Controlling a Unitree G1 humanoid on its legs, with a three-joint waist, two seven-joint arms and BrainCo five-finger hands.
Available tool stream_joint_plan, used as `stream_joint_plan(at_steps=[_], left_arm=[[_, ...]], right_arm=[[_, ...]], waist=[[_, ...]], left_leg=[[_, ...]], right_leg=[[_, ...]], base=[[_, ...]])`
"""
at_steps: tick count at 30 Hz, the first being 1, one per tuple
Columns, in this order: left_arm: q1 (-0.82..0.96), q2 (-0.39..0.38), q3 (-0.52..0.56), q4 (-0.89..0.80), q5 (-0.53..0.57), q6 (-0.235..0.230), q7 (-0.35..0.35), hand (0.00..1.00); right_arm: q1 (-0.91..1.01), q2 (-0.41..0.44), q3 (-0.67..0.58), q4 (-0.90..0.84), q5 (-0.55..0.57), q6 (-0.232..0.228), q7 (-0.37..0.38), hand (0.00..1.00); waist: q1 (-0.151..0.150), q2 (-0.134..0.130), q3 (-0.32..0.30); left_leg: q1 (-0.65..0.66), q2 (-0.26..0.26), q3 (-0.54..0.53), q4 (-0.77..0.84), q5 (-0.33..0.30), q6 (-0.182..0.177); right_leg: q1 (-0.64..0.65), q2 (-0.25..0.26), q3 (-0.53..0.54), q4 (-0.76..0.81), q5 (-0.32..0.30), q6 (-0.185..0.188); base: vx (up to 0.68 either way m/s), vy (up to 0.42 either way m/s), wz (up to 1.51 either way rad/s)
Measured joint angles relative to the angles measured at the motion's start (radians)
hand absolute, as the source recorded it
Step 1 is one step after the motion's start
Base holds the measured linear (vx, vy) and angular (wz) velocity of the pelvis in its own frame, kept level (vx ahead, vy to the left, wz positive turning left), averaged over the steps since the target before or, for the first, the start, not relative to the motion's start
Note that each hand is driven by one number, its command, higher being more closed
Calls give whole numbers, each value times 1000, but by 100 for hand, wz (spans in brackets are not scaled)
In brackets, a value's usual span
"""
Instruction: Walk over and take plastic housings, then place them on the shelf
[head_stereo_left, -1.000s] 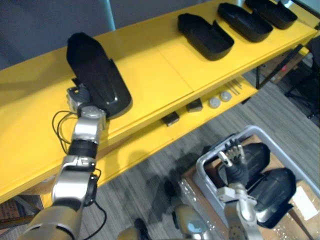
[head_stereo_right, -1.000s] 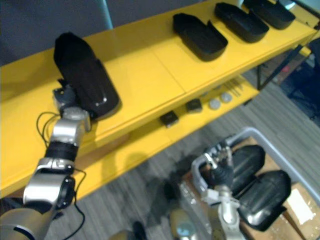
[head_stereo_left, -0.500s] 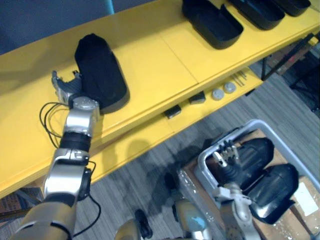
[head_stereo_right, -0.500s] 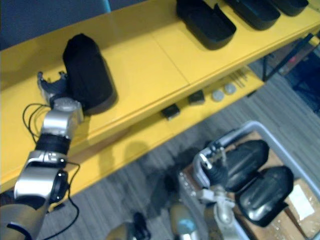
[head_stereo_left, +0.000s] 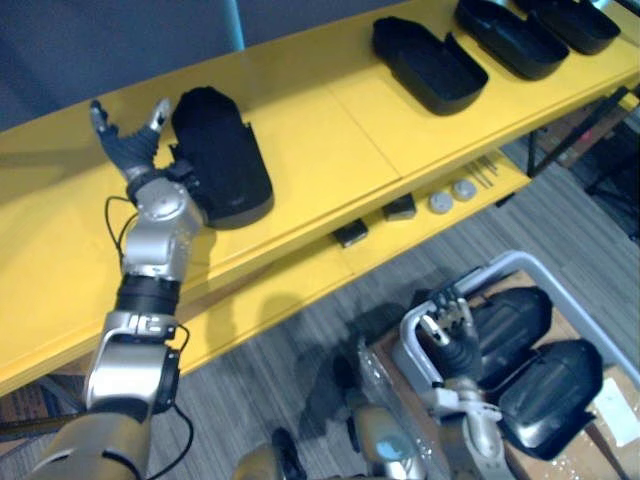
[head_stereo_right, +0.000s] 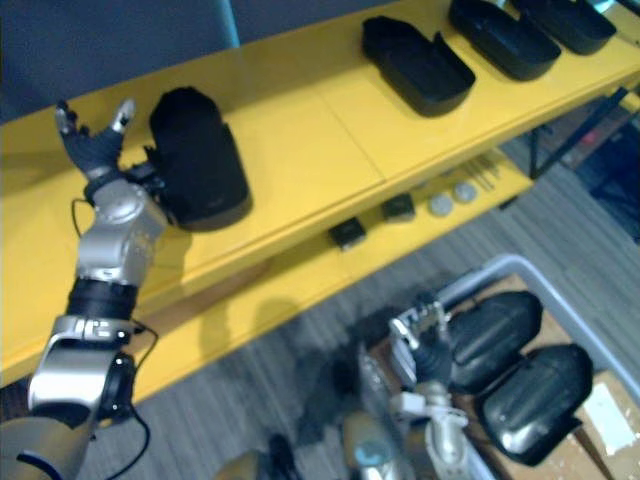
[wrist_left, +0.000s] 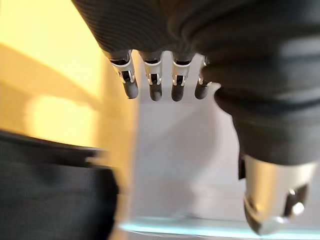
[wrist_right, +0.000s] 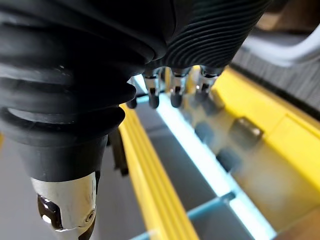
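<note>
**Left eye view.** Your left hand (head_stereo_left: 128, 150) has let go. A second ago it was pressed up against the black housing (head_stereo_left: 222, 158), which stood tilted. Now the fingers are spread wide and lifted, just beside it. The housing lies flat, open side up, on the yellow shelf (head_stereo_left: 320, 130) by itself. So I think this one is done, and you can go for the next.

Three more housings (head_stereo_left: 432, 65) sit further along the shelf, close together, with little shelf between. Your right hand (head_stereo_left: 450, 328) hangs low with loose fingers and holds nothing. It is by the rim of the grey bin (head_stereo_left: 520, 258), where two housings (head_stereo_left: 552, 385) wait. Small parts (head_stereo_left: 437, 203) lie on the lower shelf (head_stereo_left: 290, 285).

**Right eye view.** The placed housing (head_stereo_right: 197, 158) lies near the front edge of the shelf. Your left wrist is very close to it. If you pull back carelessly, I think you could bump it off.

**Left wrist view.** The fingers (wrist_left: 151, 86) are straight and the thumb (wrist_left: 270, 210) stands apart. Nothing is between them. The housing (wrist_left: 50, 195) is a dark shape off to one side.

**Right wrist view.** The fingers (wrist_right: 173, 95) hang loose and hold nothing. Yellow shelf shows past them.
</note>
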Motion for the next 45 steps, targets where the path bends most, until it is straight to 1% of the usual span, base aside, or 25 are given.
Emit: stream_joint_plan(at_steps=[1, 2, 4, 5, 6, 8, 9, 10, 12, 13, 14, 15, 16, 17, 18, 21, 24, 26, 30, 35, 37, 38, 41, 42, 45], left_arm=[[30, 2, 26, -29, -4, -7, -37, 0], [52, 13, 35, -41, -13, -13, -62, 0], [95, 33, 64, -67, -59, -14, -143, 0], [122, 42, 75, -91, -80, -15, -180, 0], [141, 49, 82, -104, -80, -15, -202, 0], [224, 75, 115, -140, -105, -15, -277, 0], [272, 75, 133, -140, -111, -12, -310, 0], [297, 75, 142, -140, -111, -11, -321, 0], [374, 76, 153, -137, -111, -6, -358, 0], [419, 75, 153, -127, -110, -3, -382, 0], [443, 75, 152, -101, -110, 1, -397, 0], [468, 75, 153, -42, -108, 1, -412, 0], [478, 74, 154, -8, -108, 1, -421, 0], [495, 67, 155, 43, -106, 1, -433, 0], [504, 64, 155, 72, -102, 1, -451, 0], [514, 64, 155, 106, -97, 1, -501, 0], [513, 63, 155, 133, -99, -8, -532, 0], [513, 62, 155, 150, -99, -8, -543, 0], [513, 54, 155, 179, -102, -8, -543, 0], [510, 0, 137, 188, -106, -1, -522, 0], [507, -23, 136, 190, -106, 11, -496, 0], [505, -31, 136, 190, -105, 10, -481, 0], [468, -34, 130, 210, -104, 29, -436, 0], [456, -43, 127, 216, -103, 33, -414, 0], [445, -54, 125, 217, -98, 40, -379, 0]], right_arm=[[-4, -4, -1, 0, 0, 0, 3, 0], [-9, -5, -5, 1, 0, 0, 10, 0], [-11, -8, -22, 2, -1, -1, 25, 0], [-11, -9, -37, 4, 0, -2, 36, 0], [-12, -10, -43, 4, 0, -3, 42, 0], [-20, -12, -59, 5, 0, -13, 59, 0], [-19, -12, -64, 7, 0, -13, 67, 0], [-18, -12, -64, 8, 0, -13, 71, 0], [-4, -12, -66, 9, 1, -13, 88, 0], [-5, -13, -70, 9, 1, -11, 101, 0], [-8, -13, -74, 9, 1, -11, 112, 0], [-10, -20, -75, 10, 1, -10, 129, 0], [-11, -26, -76, 11, 2, -10, 137, 0], [-12, -35, -87, 11, 2, -9, 154, 0], [-13, -45, -100, 17, 2, -9, 165, 0], [-11, -60, -134, 23, 3, -9, 194, 0], [-12, -67, -147, 24, 3, -8, 209, 0], [-8, -67, -153, 24, 3, -2, 218, 0], [-8, -66, -154, 24, 3, 14, 237, 0], [-8, -66, -156, 23, 2, 23, 237, 0], [-8, -66, -161, 23, 2, 24, 237, 0], [-7, -66, -164, 23, 2, 24, 237, 0], [-8, -65, -178, 23, 2, 25, 236, 0], [-6, -65, -181, 23, 2, 25, 236, 0], [-5, -65, -182, 23, 2, 25, 236, 0]], waist=[[2, 21, -17], [6, 37, -31], [13, 67, -57], [18, 76, -77], [22, 79, -86], [33, 82, -102], [38, 81, -121], [40, 79, -129], [53, 75, -153], [55, 77, -161], [58, 81, -166], [58, 82, -177], [57, 81, -178], [55, 88, -178], [55, 89, -177], [54, 88, -177], [49, 88, -177], [43, 88, -177], [31, 88, -177], [21, 89, -177], [17, 91, -176], [12, 92, -175], [-1, 95, -173], [-3, 95, -173], [-10, 96, -172]], left_leg=[[2, -1, -2, -1, 0, 0], [4, -1, -3, -2, 0, 0], [19, -2, -25, -14, 2, 3], [18, -4, -33, -22, 11, 6], [21, -6, -35, -29, 16, 7], [37, -15, -46, -50, 28, 10], [35, -17, -51, -54, 32, 10], [35, -17, -52, -57, 33, 9], [35, -16, -50, -71, 37, 10], [34, -9, -47, -77, 38, 13], [35, -4, -46, -82, 41, 15], [40, -1, -50, -98, 50, 3], [49, -3, -50, -106, 53, -3], [52, 1, -52, -112, 63, -19], [54, 6, -52, -117, 68, -26], [63, 14, -52, -130, 82, -39], [70, 11, -50, -141, 87, -40], [71, 7, -50, -141, 88, -40], [71, 1, -48, -142, 88, -39], [71, 2, -36, -147, 89, -40], [70, 0, -27, -152, 91, -42], [70, -1, -26, -157, 95, -42], [70, -2, -26, -157, 95, -42], [70, -2, -25, -157, 95, -42], [70, -3, -23, -157, 95, -42]], right_leg=[[2, 4, -4, 1, 1, 1], [4, 4, -9, 1, 1, 1], [19, 4, -41, 1, 1, 1], [19, 2, -57, 1, 1, 1], [19, 1, -58, 1, 1, 1], [30, -5, -66, -8, -1, 1], [30, -9, -79, -8, -11, -4], [30, -10, -82, -8, -17, -3], [30, -10, -94, -8, -24, 1], [31, -10, -116, -8, -39, -9], [31, -8, -125, -8, -42, -11], [30, -20, -146, 1, -17, -24], [32, -19, -153, -6, -16, -23], [34, -14, -159, -8, -18, -26], [30, -9, -161, -8, -19, -29], [30, 0, -160, -8, -18, -29], [30, 1, -159, -8, -17, -28], [31, -4, -158, -8, -17, -28], [30, -9, -154, -9, -16, -29], [21, -5, -139, -9, -14, -31], [12, -5, -133, -9, -11, -32], [9, -5, -133, -9, -10, -33], [8, -5, -132, -9, -9, -33], [8, -5, -131, -9, -9, -33], [7, -5, -129, -9, -9, -33]], base=[[69, 10, 3], [71, 9, 1], [36, -23, 8], [-2, -47, 14], [-22, -43, 13], [-85, -31, 12], [-104, -30, 14], [-81, -41, 10], [-44, -42, 1], [-14, -45, 1], [5, -61, 4], [16, -62, 2], [31, -87, 4], [41, -100, 3], [42, -99, 3], [39, -86, -1], [9, -26, -3], [-6, 1, -2], [0, 0, 0], [-4, -1, -6], [0, -1, -11], [4, -1, -5], [0, 0, 0], [0, 0, 0], [0, 0, 0]])
